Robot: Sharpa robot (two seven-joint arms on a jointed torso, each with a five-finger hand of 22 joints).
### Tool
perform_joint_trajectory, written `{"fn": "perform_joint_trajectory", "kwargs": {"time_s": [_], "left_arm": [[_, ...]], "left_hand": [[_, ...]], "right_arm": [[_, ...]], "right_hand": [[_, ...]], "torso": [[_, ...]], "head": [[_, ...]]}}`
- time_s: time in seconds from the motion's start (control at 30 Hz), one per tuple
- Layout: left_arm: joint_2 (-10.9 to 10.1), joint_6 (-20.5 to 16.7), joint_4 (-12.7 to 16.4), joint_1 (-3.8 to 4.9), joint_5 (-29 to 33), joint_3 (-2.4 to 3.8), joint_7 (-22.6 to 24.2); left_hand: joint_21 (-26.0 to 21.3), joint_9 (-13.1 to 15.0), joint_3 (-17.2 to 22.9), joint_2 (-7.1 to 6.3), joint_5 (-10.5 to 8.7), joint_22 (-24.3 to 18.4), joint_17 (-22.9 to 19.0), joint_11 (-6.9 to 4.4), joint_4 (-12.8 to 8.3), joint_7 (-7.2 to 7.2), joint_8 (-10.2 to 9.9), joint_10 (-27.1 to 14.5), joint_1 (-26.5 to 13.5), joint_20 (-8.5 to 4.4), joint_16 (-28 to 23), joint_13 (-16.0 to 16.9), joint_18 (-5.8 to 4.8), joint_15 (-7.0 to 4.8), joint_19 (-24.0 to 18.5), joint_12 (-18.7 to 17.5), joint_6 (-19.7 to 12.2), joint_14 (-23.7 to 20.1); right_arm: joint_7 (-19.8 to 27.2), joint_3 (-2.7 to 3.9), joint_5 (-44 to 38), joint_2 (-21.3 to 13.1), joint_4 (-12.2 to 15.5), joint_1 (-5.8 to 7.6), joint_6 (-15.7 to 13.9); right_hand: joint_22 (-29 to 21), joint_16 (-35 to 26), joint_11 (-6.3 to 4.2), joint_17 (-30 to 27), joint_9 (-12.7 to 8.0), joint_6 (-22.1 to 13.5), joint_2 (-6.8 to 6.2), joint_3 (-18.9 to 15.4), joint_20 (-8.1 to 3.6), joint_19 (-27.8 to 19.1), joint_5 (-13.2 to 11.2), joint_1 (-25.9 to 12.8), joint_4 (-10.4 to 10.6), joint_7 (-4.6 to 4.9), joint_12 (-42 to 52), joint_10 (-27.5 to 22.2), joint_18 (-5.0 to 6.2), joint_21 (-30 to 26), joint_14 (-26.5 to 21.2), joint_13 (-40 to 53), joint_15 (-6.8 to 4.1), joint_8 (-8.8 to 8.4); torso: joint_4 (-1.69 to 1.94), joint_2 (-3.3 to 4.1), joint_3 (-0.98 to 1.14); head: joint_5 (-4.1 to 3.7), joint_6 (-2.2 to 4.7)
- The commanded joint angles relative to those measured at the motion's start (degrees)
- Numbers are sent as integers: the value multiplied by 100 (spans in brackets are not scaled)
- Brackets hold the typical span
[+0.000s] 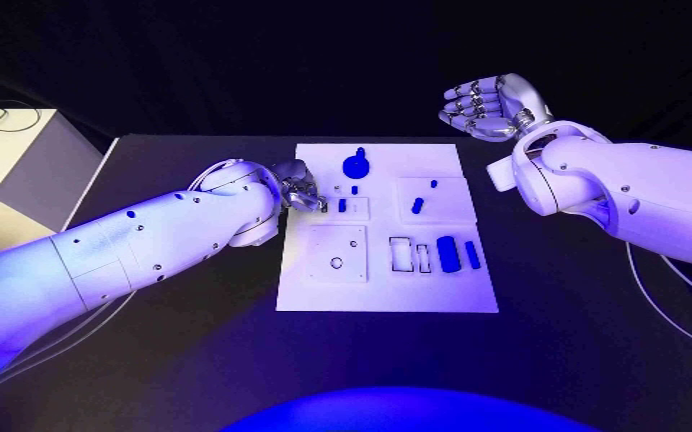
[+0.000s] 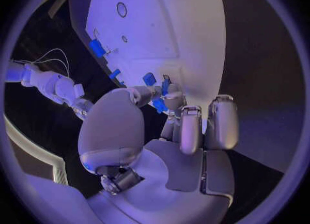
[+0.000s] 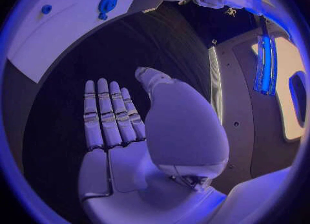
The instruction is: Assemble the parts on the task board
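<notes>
We judge the main risk at the left hand [image 1: 299, 192]; it works at the left edge of the task board [image 1: 387, 297], and in its wrist view its fingertips [image 2: 173, 100] close round a small blue part [image 2: 159, 105] right at the board's edge; if the pinch is shallow, the part could twist or slip onto the black surface [image 1: 173, 352] beside the board; a tilted part could also jam in its recess. The right hand [image 1: 493, 106] hangs off the board's far right corner, well apart from every part; its fingers are part curled and close together, holding nothing. The other blue parts rest on the board: a round knobbed one [image 1: 356, 163] near its far edge, slim bars [image 1: 447, 251] toward its right side.
</notes>
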Motion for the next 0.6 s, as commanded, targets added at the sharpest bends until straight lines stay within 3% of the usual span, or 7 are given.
{"fn": "perform_joint_trajectory", "kwargs": {"time_s": [0.03,0.6], "left_arm": [[5,149,-1,-3,-17,-2,93],[-2,359,-7,-3,105,-7,200]], "left_hand": [[7,7,992,55,33,17,1360,-1,-942,-46,11,40,-17,-7,26,-1,25,-36,5,7,63,549],[-9,5,998,50,19,-15,1356,0,-946,-46,7,29,-19,-7,24,-15,33,-34,-20,-4,64,547]], "right_arm": [[81,2,-5,-4,11,1,98],[67,2,-5,-10,10,1,85]], "right_hand": [[-8,-21,38,-9,-8,4,66,-44,9,-14,33,14,-1,162,-32,-5,34,-11,4,-5,48,-34],[-28,-29,42,-26,-13,17,78,-48,10,-8,53,22,-6,170,-39,10,35,-8,21,-6,49,-33]], "torso": [[-2,-1,2],[-1,-2,1]], "head": [[3,-9],[-5,-8]]}}
